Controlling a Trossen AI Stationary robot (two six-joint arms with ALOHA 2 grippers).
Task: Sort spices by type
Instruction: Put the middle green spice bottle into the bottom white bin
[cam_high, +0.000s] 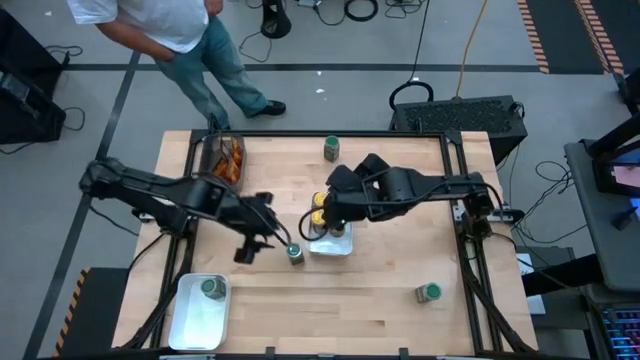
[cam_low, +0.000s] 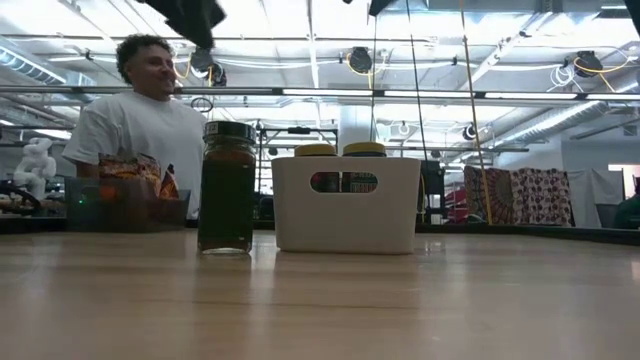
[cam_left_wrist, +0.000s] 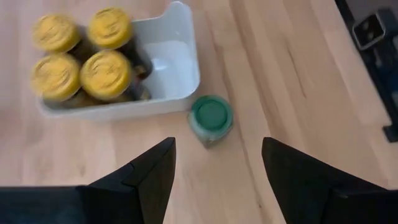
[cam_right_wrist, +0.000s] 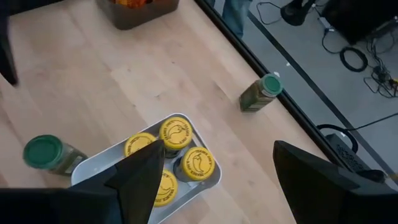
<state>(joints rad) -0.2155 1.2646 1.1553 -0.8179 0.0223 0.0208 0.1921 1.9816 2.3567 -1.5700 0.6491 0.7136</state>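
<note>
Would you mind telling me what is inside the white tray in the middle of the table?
The white tray holds four yellow-lidded jars, standing upright and filling one end; the other end is bare. Their lids hide the contents from above, and the right arm covers part of the tray in the high view.

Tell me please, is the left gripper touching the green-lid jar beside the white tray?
Apart. In the left wrist view, the left gripper is open, with bare wood between its fingers and the green-lid jar.
</note>
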